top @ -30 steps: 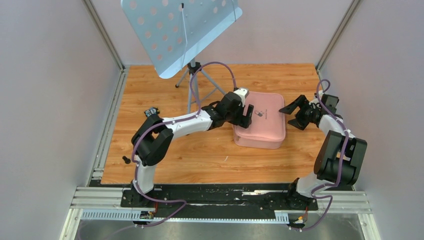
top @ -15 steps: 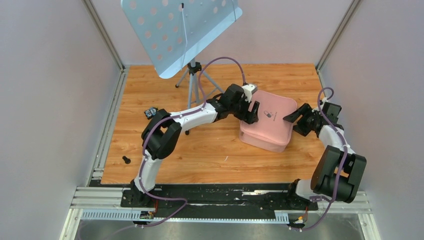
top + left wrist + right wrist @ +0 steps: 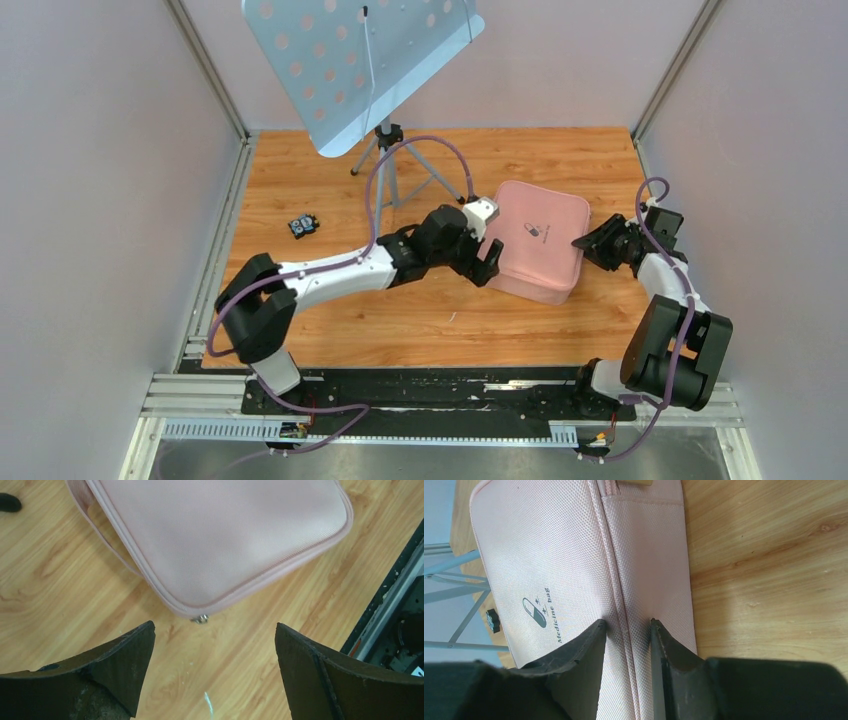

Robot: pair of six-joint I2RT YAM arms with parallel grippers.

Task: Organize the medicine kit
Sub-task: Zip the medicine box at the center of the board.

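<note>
music stand [image 3: 360,60]: at the table's [image 3: 420,320] far edge.
medicine kit [image 3: 535,240]: closed, logo up, near the table's right edge.
left gripper [image 3: 212,630]: we find its jaws wide apart, just off the kit's left edge.
right gripper [image 3: 626,625]: pinching the kit's side seam.

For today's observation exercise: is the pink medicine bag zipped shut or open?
Shut: the medicine bag lies flat with its lid down, zip seam closed along every edge in view.

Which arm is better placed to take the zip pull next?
Probably left. The left claw is open, facing the zip pull of the medicine kit; the right claw pinches the kit's side seam.
</note>
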